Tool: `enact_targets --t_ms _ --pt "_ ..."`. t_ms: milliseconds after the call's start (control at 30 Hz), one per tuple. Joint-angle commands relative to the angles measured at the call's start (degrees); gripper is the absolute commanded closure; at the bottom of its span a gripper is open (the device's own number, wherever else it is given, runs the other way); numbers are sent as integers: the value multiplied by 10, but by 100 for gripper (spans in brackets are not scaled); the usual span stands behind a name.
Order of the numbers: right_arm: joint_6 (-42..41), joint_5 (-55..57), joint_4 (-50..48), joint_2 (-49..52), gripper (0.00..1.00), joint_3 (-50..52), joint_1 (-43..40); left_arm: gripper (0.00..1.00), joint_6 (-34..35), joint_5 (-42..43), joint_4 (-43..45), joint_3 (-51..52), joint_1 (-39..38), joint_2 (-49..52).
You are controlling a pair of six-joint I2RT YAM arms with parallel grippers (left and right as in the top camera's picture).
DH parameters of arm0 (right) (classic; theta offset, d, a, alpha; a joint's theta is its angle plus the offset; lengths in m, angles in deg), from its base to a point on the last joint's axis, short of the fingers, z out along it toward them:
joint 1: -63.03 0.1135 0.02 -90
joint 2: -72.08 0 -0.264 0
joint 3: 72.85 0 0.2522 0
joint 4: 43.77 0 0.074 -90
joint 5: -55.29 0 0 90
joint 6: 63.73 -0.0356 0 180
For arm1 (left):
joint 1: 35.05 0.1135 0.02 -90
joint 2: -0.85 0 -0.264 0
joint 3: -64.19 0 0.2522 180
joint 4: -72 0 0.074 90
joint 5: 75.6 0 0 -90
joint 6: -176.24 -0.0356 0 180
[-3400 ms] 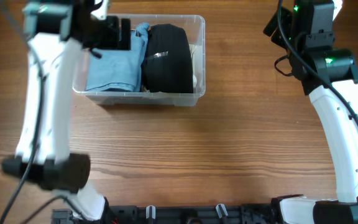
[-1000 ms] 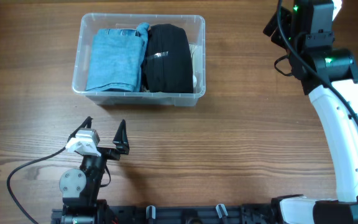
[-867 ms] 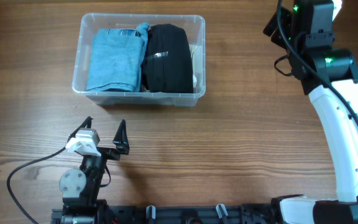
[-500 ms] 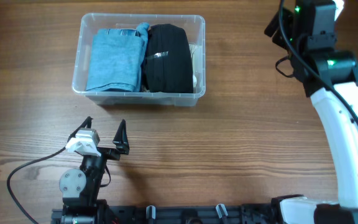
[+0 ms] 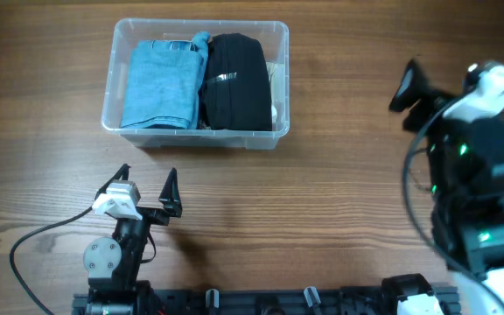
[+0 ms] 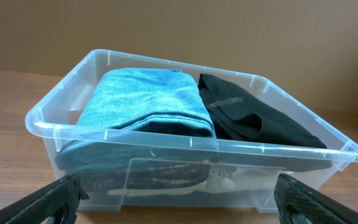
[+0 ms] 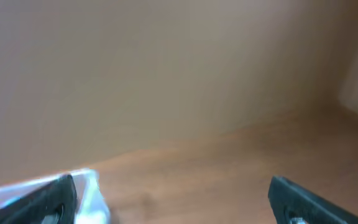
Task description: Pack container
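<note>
The clear plastic container [image 5: 195, 140] stands at the back left of the table. It holds a folded blue garment [image 5: 157, 83] on the left, a black garment [image 5: 233, 80] on the right and something white [image 5: 276, 92] at the right wall. My left gripper [image 5: 147, 179] is open and empty, low near the front edge, facing the container [image 6: 185, 144]. The blue garment [image 6: 145, 99] and black garment [image 6: 253, 121] show above the rim. My right gripper [image 5: 440, 87] is open and empty at the right, blurred. In the right wrist view its jaws [image 7: 173, 199] frame bare table, with a blurred container corner [image 7: 86, 186].
The wooden table [image 5: 322, 201] lies between the container and both arms. The right arm's base and body [image 5: 471, 201] fill the right front. A black cable [image 5: 42, 236] runs by the left arm's base. A plain wall [image 6: 179, 31] stands behind the table.
The left arm left the container 3.4 s ago and has rested near the front since. In the last half second the right arm swung from the back right toward the front, blurred.
</note>
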Motion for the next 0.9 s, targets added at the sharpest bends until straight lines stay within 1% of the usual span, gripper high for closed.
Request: enact_targets --t_ms 0,167,300,400,467,500,633,733,867 --pt "115 -132 -87 -75 0 115 1 0 5 -6 -3 3 -1 -6" --pt "74 -146 -201 -214 0 302 -2 0 5 -6 -3 3 -1 -6" --pt "74 -208 -219 -328 0 403 -43 0 5 -6 -3 3 -1 -6" --pt "73 -212 -216 -381 0 442 -62 0 5 -6 -3 3 -1 -6" --pt "61 -225 -188 -405 0 447 -75 0 5 -6 -3 3 -1 -6" --pt "61 -236 -159 -425 0 448 -89 0 5 -6 -3 3 -1 -6" --pt "62 -249 -126 -449 0 448 -110 0 5 -6 -3 3 -1 -6" --pt "64 -249 -125 -461 0 459 -110 0 5 -6 -3 3 -1 -6" --pt "64 -259 -133 -469 0 499 -110 0 5 -6 -3 3 -1 -6"
